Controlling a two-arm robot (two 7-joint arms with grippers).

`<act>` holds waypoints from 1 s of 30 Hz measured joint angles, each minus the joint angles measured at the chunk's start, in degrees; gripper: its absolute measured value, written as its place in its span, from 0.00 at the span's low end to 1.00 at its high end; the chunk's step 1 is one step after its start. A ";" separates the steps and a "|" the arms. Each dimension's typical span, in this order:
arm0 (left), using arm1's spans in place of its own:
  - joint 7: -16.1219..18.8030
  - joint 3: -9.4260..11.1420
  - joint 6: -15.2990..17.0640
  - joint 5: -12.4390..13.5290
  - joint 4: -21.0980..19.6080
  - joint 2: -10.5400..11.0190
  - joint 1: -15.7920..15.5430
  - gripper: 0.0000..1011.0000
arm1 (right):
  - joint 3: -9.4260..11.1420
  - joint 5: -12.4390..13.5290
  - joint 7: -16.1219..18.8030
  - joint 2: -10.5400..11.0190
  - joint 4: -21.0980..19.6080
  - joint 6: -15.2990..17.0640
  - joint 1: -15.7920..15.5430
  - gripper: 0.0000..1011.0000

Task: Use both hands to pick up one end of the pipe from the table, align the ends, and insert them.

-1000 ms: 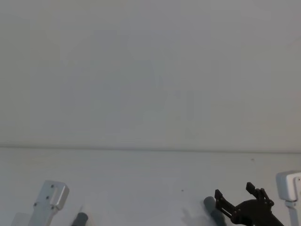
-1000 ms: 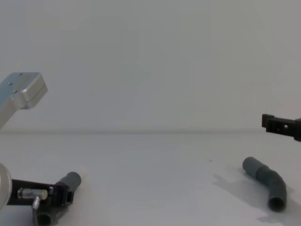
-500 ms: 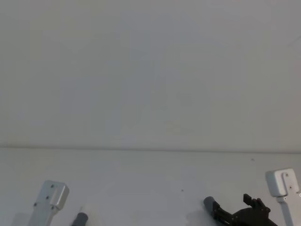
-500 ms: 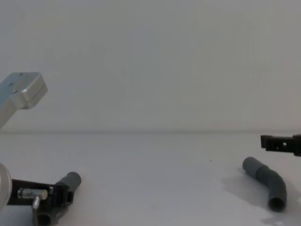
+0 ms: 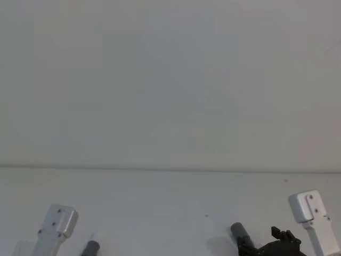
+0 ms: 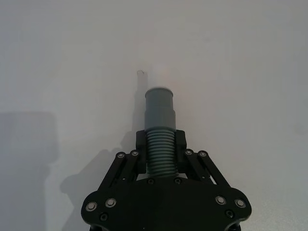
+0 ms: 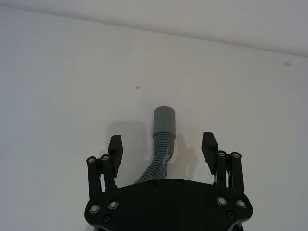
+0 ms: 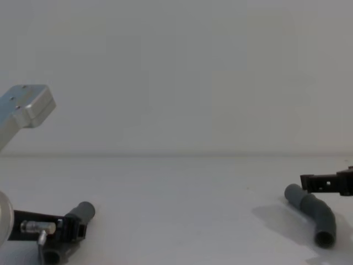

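Observation:
The pipe lies in two dark-grey bent pieces on the white table (image 8: 182, 215). My left gripper (image 6: 161, 144) is shut on the ribbed middle of the left piece (image 6: 160, 103), whose smooth cuff sticks out past the fingertips. It sits low at the near left, left gripper (image 8: 70, 229) and left piece (image 8: 84, 210) resting on the surface. The right piece (image 8: 315, 212) lies at the near right. My right gripper (image 7: 162, 143) hangs open just above it, one finger on each side of the ribbed part below the cuff (image 7: 164, 121). The right gripper (image 8: 322, 181) enters from the right edge.
An off-white wall (image 8: 176, 77) rises behind the table's far edge. The left arm's silver link (image 8: 25, 110) stands above the left piece. The right arm's silver link (image 5: 309, 209) stands near the right piece's cuff (image 5: 237, 231).
My right gripper has come down and nearer, from well above the right piece to just over it, still open. The left gripper and both pieces have not moved.

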 joint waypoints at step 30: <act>0.00 0.00 0.00 0.00 0.00 0.00 0.00 0.30 | -1.46 -1.98 0.47 -1.80 5.04 5.71 4.47 0.99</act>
